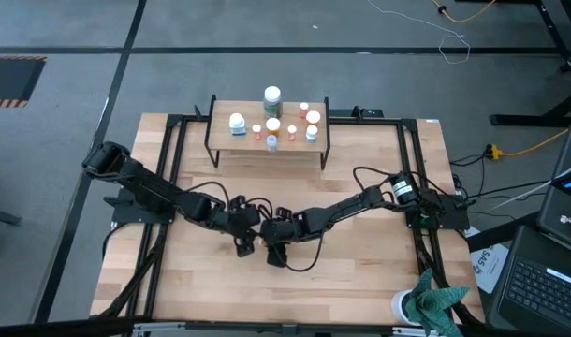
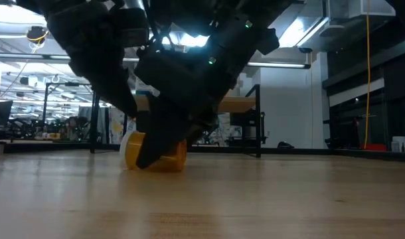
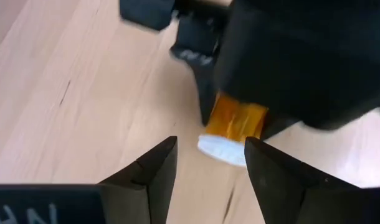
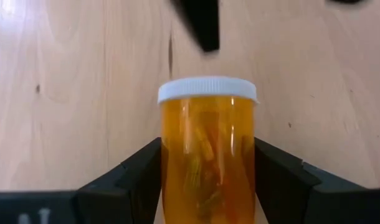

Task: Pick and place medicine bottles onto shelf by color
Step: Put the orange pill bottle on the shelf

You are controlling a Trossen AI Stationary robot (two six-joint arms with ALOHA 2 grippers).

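Note:
An orange medicine bottle (image 4: 207,155) with a white cap (image 4: 207,89) lies on its side on the wooden table near its middle; it also shows in the low view (image 2: 164,157). My right gripper (image 4: 207,180) is shut on it. My left gripper (image 3: 210,155) is open just in front of the bottle's cap (image 3: 220,148), one fingertip on either side and apart from it. In the high view both grippers (image 1: 246,245) (image 1: 276,255) meet at mid-table and hide the bottle. The shelf (image 1: 225,112) at the far edge carries several white-capped bottles, with the green one (image 1: 271,101) among them. My right gripper pinches the orange body's two opposite sides (image 4: 171,168) between its two fingers, toward the base end. The fingers lie along the bottle, slanting down from the table's right. The cap end points away from the fingers, toward my left gripper. The bottle lies on its side on the table (image 2: 159,167).
A white cup with teal cloth (image 1: 426,304) stands at the table's near right corner. A laptop (image 1: 548,281) and cables lie beyond the right edge. Bare wood (image 1: 360,271) spreads around the two grippers, between them and the shelf.

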